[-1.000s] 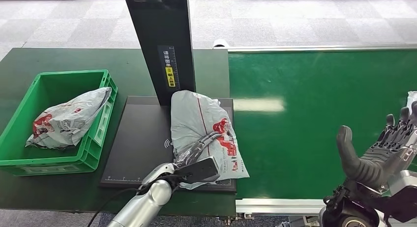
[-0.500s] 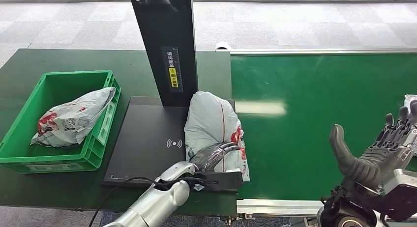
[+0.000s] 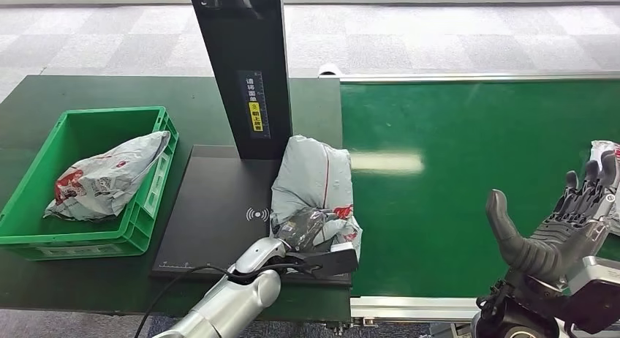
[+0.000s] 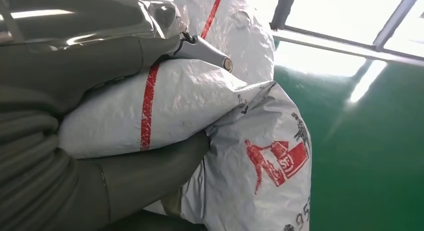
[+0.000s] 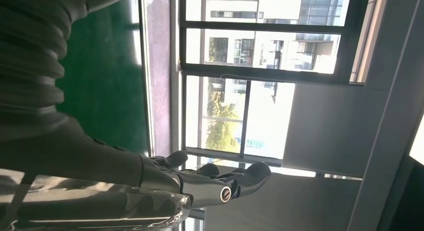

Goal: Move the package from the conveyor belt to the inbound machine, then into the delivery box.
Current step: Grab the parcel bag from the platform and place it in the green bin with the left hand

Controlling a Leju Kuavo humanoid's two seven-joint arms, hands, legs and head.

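Observation:
A grey package (image 3: 314, 178) with red print lies on the right side of the black inbound machine's plate (image 3: 212, 213), beside its upright column (image 3: 245, 67). My left hand (image 3: 307, 232) grips the package's near end; in the left wrist view the thumb and fingers (image 4: 150, 171) pinch a fold of the package (image 4: 200, 96). My right hand (image 3: 563, 224) hovers open over the green conveyor belt (image 3: 468, 155) at the near right, fingers spread, and in the right wrist view the right hand (image 5: 200, 183) holds nothing.
A green delivery box (image 3: 44, 228) at the left holds another grey package (image 3: 106, 177). A further package (image 3: 605, 151) pokes in at the belt's right edge. The dark green table (image 3: 88, 85) lies behind the box.
My left hand has closed tighter on the package's near end and bunched it up; the package is still on the right side of the plate. The right hand stays open, barely moved.

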